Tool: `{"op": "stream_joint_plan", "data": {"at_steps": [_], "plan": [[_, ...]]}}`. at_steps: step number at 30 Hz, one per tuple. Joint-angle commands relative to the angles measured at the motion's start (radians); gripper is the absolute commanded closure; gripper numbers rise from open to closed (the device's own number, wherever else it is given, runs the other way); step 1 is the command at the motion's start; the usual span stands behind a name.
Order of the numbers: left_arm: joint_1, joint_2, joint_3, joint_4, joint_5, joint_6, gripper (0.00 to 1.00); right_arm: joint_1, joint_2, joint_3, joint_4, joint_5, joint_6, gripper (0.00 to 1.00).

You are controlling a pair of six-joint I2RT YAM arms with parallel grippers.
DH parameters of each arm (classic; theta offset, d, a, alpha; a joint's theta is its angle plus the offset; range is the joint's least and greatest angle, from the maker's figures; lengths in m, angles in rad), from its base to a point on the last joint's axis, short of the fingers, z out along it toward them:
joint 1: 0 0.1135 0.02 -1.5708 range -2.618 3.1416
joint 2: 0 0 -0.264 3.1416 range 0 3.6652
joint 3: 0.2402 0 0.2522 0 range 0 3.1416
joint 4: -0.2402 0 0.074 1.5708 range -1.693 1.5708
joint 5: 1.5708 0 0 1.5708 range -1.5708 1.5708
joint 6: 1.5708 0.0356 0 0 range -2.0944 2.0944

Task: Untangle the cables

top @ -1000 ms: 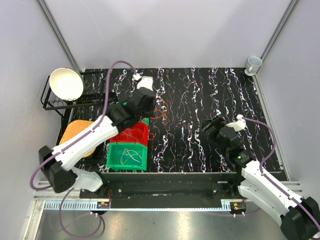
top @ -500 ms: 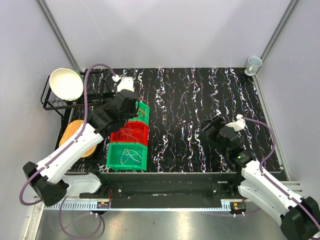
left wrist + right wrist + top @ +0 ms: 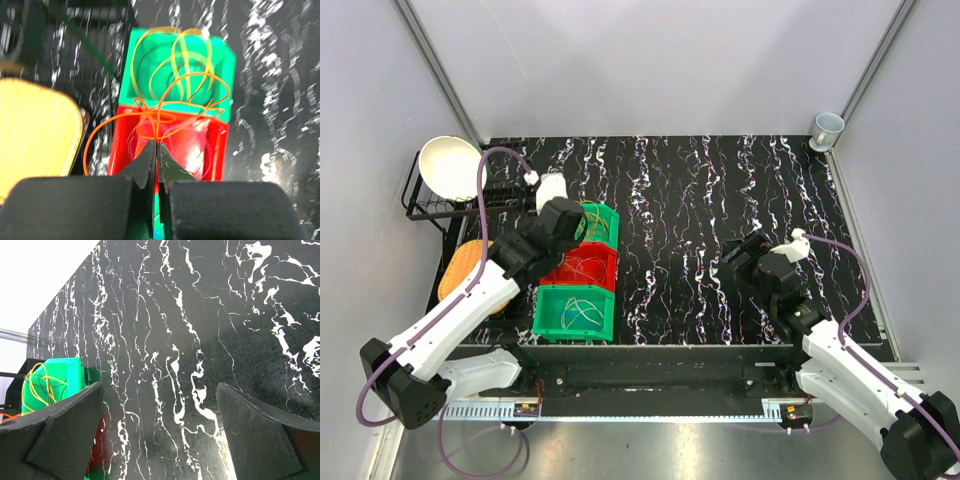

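Note:
My left gripper (image 3: 156, 143) is shut on an orange cable (image 3: 86, 147), whose loops hang over the red bin (image 3: 220, 150) and the far green bin (image 3: 223, 56). Yellow cables (image 3: 133, 65) lie coiled in that far green bin. In the top view the left gripper (image 3: 578, 232) hovers over the row of three bins; the near green bin (image 3: 546, 322) holds pale thin wires. My right gripper (image 3: 160, 405) is open and empty, low over the bare black marble table (image 3: 210, 315), right of the bins (image 3: 735, 264).
A black wire rack (image 3: 425, 205) with a white bowl (image 3: 452, 167) stands at the back left. A yellow woven mat (image 3: 470, 262) lies left of the bins. A cup (image 3: 827, 127) sits in the back right corner.
My left arm has swung left and toward the near side, from the table's middle to above the bins, carrying the orange cable. The right arm has not moved.

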Motion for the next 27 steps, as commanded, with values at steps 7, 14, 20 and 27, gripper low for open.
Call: {"op": "stream_joint_plan", "data": {"at_steps": [7,14,20,27], "plan": [[0.006,-0.160,-0.142,0.020,-0.041,-0.123,1.00,-0.006,0.013,0.010,0.033,0.000,0.007,0.00],[0.007,-0.224,-0.148,0.046,-0.047,-0.090,1.00,-0.006,0.013,0.012,0.033,0.000,0.005,0.00],[0.007,-0.251,-0.115,0.040,-0.067,-0.047,1.00,-0.006,0.016,0.012,0.033,0.000,0.008,0.00],[0.006,-0.251,-0.155,0.043,-0.047,-0.045,1.00,-0.006,0.021,0.015,0.033,-0.001,0.007,0.01]]}}
